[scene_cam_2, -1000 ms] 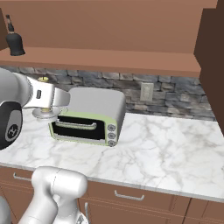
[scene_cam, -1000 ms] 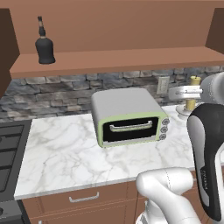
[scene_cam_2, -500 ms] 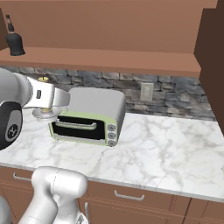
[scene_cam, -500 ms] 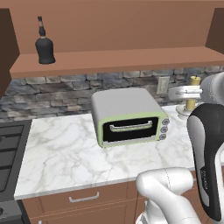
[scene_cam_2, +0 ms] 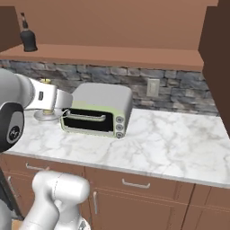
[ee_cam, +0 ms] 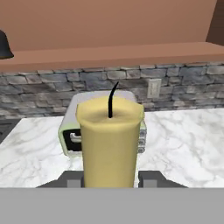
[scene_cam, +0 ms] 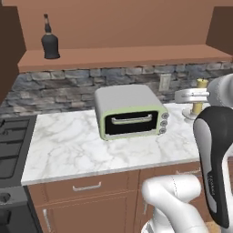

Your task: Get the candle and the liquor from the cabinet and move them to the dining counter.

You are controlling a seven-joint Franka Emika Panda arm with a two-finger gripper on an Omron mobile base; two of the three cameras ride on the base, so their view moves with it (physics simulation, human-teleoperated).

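Note:
My gripper (ee_cam: 110, 178) is shut on the pale-yellow candle (ee_cam: 109, 140), which stands upright between the dark fingertips (ee_cam: 148, 177). In the left base view the candle (scene_cam: 200, 93) sits on its round silvery dish at the right, held by the gripper (scene_cam: 191, 96). From the right base view, candle (scene_cam_2: 45, 112) and gripper (scene_cam_2: 50, 99) appear at the left. The black liquor (scene_cam: 50, 42) (scene_cam_2: 28, 38) stands on the cabinet shelf (scene_cam: 127, 57), up and to the left; its edge (ee_cam: 3, 46) shows in the hand view. The dining counter is out of view.
A pale-green toaster oven (scene_cam: 129, 111) (scene_cam_2: 99, 110) stands on the marble worktop (scene_cam: 68, 145) beyond the candle. A stone backsplash with an outlet (scene_cam_2: 152, 87) runs behind it. A stove (scene_cam: 9, 154) lies at the left. Drawers sit below the worktop.

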